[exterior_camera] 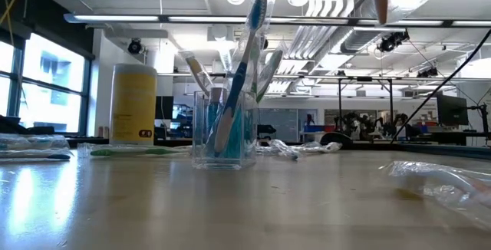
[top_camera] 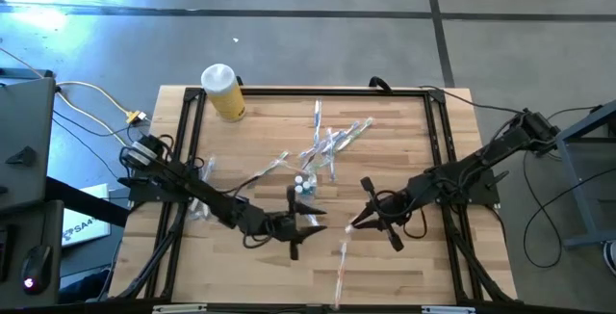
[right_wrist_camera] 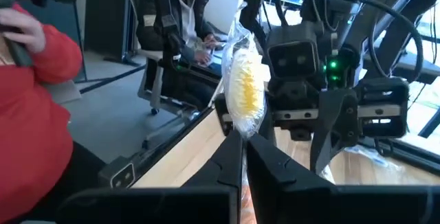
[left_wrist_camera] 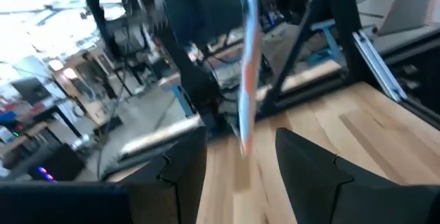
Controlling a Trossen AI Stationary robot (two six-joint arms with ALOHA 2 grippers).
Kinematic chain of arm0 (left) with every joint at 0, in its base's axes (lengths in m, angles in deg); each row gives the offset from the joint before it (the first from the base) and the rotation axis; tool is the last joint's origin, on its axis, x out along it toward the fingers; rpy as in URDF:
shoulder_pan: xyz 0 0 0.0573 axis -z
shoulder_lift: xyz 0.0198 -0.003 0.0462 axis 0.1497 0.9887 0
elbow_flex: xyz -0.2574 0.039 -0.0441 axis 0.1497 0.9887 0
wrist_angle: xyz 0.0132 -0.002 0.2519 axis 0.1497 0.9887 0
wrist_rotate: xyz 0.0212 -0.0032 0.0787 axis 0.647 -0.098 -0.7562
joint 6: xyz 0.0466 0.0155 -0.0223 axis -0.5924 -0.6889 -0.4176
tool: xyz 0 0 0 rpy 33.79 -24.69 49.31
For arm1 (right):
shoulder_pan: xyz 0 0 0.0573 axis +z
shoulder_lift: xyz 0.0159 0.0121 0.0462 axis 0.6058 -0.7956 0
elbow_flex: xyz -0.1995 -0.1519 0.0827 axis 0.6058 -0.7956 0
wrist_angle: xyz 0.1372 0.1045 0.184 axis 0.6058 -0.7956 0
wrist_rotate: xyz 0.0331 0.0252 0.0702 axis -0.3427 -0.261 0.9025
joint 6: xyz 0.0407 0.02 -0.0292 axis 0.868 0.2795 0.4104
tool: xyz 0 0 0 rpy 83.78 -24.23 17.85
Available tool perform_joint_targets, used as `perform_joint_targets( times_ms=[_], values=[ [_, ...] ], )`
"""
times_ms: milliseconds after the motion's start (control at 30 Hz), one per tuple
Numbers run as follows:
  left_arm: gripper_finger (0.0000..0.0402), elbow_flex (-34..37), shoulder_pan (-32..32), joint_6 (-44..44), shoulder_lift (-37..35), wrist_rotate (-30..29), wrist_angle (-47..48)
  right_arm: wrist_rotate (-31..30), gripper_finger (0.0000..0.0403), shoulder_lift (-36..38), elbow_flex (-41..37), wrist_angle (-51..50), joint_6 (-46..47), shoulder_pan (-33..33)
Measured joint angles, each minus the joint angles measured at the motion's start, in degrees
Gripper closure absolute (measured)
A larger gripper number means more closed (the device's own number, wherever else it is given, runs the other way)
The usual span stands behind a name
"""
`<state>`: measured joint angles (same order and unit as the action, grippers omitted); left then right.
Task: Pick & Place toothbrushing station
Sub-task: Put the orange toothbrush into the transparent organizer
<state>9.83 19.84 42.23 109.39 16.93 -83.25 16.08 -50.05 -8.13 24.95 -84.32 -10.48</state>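
A clear plastic cup point(top_camera: 305, 185) point(exterior_camera: 224, 131) stands on its base at the table's middle, with blue toothbrushes and teal tubes in it. My right gripper point(top_camera: 353, 224) point(right_wrist_camera: 244, 157) hovers to the right of the cup, shut on a wrapped toothbrush point(top_camera: 341, 268) point(right_wrist_camera: 245, 86). My left gripper point(top_camera: 310, 227) point(left_wrist_camera: 237, 145) is open just near of the cup and faces the right gripper. The held toothbrush point(left_wrist_camera: 247, 73) shows beyond the gap between its fingers, untouched by them. My right gripper pinches the wrapped toothbrush between its two shut fingers, just below the yellow bristle head point(right_wrist_camera: 240, 129). The fingers come level from the table's right and lie across it. The toothbrush is clear of the table, its long part point(top_camera: 339, 280) hanging down toward it.
A yellow bottle point(top_camera: 223, 92) point(exterior_camera: 133, 103) stands at the far left corner. Several wrapped toothbrushes point(top_camera: 329, 141) lie beyond the cup, and clear wrappers lie at the left point(top_camera: 197, 201) and near right point(exterior_camera: 441, 181). Black rails point(top_camera: 189, 121) frame the table. People point(right_wrist_camera: 34, 86) sit beyond it.
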Motion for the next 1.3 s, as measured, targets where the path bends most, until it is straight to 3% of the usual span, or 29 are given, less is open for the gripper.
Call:
perform_joint_targets(
  times_ms=[267,600,767,1033,1167,1300],
  values=[
    [0.0236,-7.7,-1.8,2.9,1.5,0.7,7.4,-0.2,0.0399,-2.5,0.0,4.3,-2.3,0.0],
    [0.0236,-8.4,-7.5,16.2,1.5,16.6,7.6,-4.5,0.0399,-2.5,0.0,4.6,-4.8,0.0],
    [0.0236,-8.4,-9.1,18.3,1.5,22.5,6.9,-4.9,0.0399,-2.5,0.0,4.5,-5.0,-0.6],
    [0.0236,-8.3,-9.4,18.1,1.5,22.4,5.7,-4.2,0.0399,-3.5,0.0,4.2,-4.9,-3.0],
    [0.0263,-8.3,-9.4,17.9,1.5,22.4,6.3,-4.2,0.0399,-3.4,0.0,3.9,-4.6,-3.5],
    [0.033,-8.3,-9.4,16.3,1.5,22.2,7.0,-4.0,0.0399,-3.4,0.0,3.8,-4.4,-3.5]
  ],
)
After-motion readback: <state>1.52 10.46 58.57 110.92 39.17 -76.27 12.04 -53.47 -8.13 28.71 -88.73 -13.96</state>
